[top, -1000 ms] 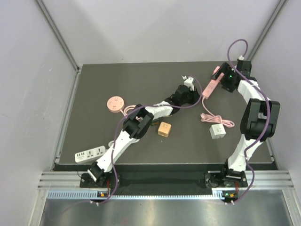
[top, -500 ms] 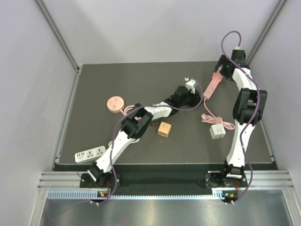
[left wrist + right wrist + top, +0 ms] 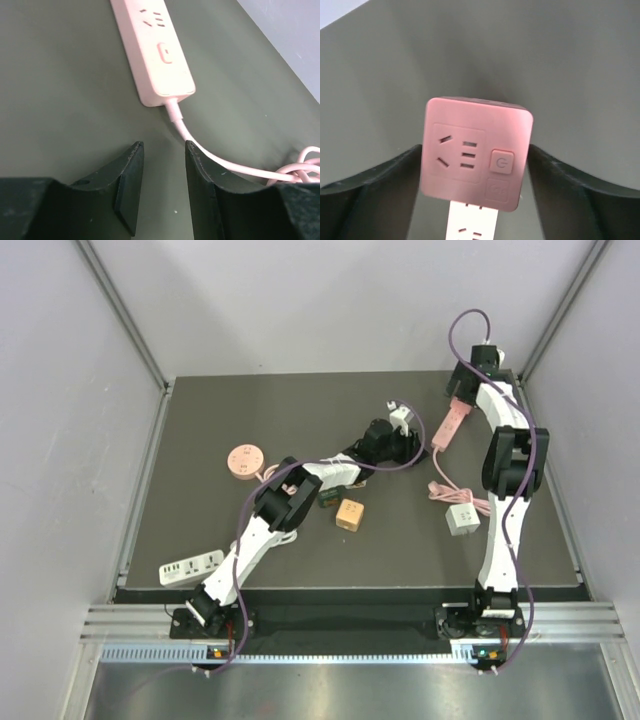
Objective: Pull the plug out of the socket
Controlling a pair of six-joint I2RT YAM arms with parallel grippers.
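Observation:
A pink power strip (image 3: 447, 428) (image 3: 155, 55) lies at the back right of the dark table. A pink cube plug (image 3: 477, 160) with its own outlets and a button sits in the strip's far end (image 3: 472, 222). My right gripper (image 3: 463, 392) (image 3: 476, 150) is open and straddles the cube, one finger on each side. The right finger stands a small gap away from it. My left gripper (image 3: 416, 445) (image 3: 163, 147) is open with nothing between its fingers. It sits low over the table just short of the strip's cord end, beside the pink cord (image 3: 200, 145).
The strip's cord coils down to a white cube adapter (image 3: 461, 519). An orange cube (image 3: 349, 515) and a dark small item (image 3: 328, 498) lie mid-table. A round pink socket (image 3: 244, 460) and a white power strip (image 3: 190, 567) sit to the left. Enclosure walls stand close behind the right gripper.
My right arm has reached farther back, bringing its gripper around the pink cube plug, jaws narrowing slightly. The left gripper has opened near the strip's cord end.

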